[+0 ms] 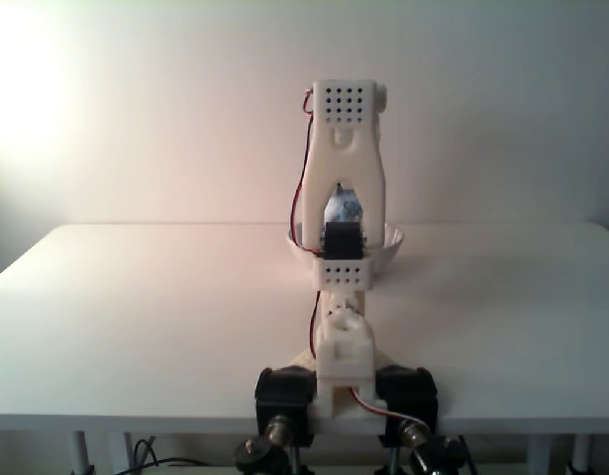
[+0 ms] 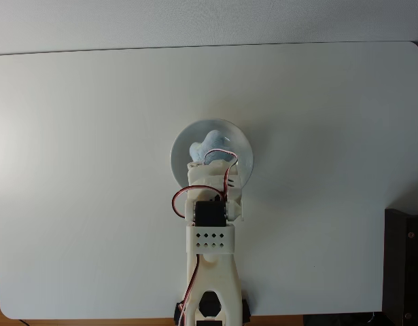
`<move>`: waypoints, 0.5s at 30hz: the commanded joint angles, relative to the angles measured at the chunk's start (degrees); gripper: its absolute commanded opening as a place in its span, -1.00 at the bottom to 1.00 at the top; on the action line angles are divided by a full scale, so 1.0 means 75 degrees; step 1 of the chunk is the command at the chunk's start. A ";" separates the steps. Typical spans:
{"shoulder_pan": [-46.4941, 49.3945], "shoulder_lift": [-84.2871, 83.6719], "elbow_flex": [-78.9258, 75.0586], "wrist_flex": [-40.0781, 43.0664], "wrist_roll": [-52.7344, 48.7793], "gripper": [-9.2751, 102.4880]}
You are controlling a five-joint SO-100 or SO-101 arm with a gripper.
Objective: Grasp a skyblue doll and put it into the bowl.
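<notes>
From above, the arm reaches up the middle of the table and its gripper hangs over the near part of the bowl. The doll shows as a pale-blue lump just past the gripper's tip, inside the bowl's rim as that view gives it. In the front view the doll peeks through the gap in the arm, above the bowl.

The jaws are hidden under the wrist in both fixed views, so how far they are open, and whether they clasp the doll, cannot be told. Nor is it clear whether the doll rests on the bowl's floor or hangs above it.

The step in hand looks like the release. To do it well, the arm should keep the doll over the bowl's middle, not its near edge, lower until the plush is close to the floor, then open wide enough that the fluff and any clasp do not snag on a finger. The lift-out should go straight up, so the gripper does not nudge the light bowl or drag the doll over the rim.

Counted left to right: one table, one arm, one gripper, one doll, one bowl.
</notes>
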 commanded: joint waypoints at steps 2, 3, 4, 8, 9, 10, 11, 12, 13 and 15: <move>0.0258 0.0035 -0.0141 0.0000 -0.0035 -0.58; 0.0316 0.0035 -0.0141 0.0000 -0.0035 -0.51; 0.0363 0.0035 -0.0141 0.0000 -0.0035 -0.43; 0.0668 0.0129 -0.0152 0.0000 -0.0035 -0.22; 0.0738 0.0141 -0.0152 0.0000 -0.0035 -0.19; 0.0773 0.0152 -0.0152 0.0000 -0.0023 -0.18; 0.0797 0.0152 -0.0164 0.0000 -0.0023 -0.17; 0.0797 0.0164 -0.0164 0.0000 -0.0023 -0.17; 0.0797 0.0164 -0.0164 0.0000 0.0059 -0.17; 0.0797 0.0246 -0.0164 0.0000 0.0082 -0.17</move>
